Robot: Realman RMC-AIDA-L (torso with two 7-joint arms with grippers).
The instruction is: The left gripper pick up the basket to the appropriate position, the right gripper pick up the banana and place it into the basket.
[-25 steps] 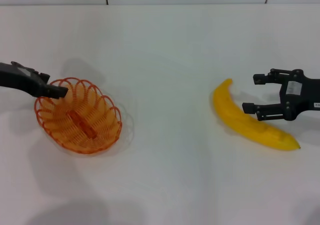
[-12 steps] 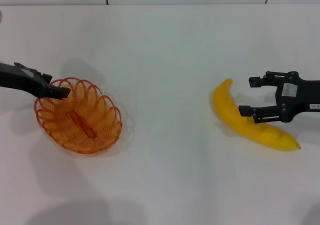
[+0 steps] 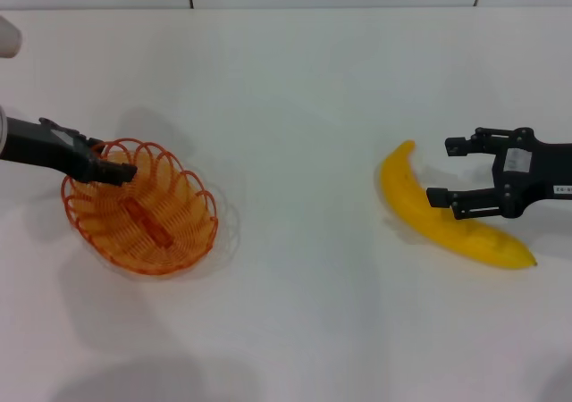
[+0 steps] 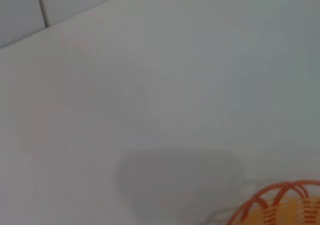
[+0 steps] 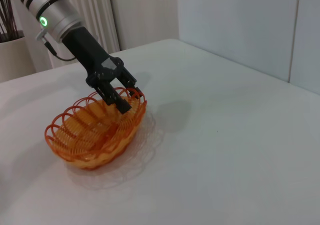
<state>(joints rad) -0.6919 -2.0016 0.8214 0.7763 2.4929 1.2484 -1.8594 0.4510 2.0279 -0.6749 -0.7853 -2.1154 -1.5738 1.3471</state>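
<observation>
Head view, with both wrist views. The basket (image 3: 140, 207) sits on the white counter (image 3: 295, 107) at the left of the head frame, its orange wire rim scalloped in loops. The left gripper (image 3: 122, 171) enters from the left edge and reaches the basket's upper-left rim. In the right wrist view this same left gripper (image 5: 126, 99) is seen from across the counter — one finger inside the rim, one outside, so the fingers straddle the wire; whether they already press on it cannot be told. In that view the basket (image 5: 95, 131) still rests flat on the counter. The left wrist view shows only bare counter, a strip of wall panels at the upper left and a small arc of the basket (image 4: 280, 205) at the lower right corner.

The banana (image 3: 420, 213) lies on the counter at the right of the head frame, running from upper left to lower right. The right gripper (image 3: 443, 171) — its fingers spread wide — sits over the banana's middle, one finger above it in the frame, the other overlapping the fruit.
</observation>
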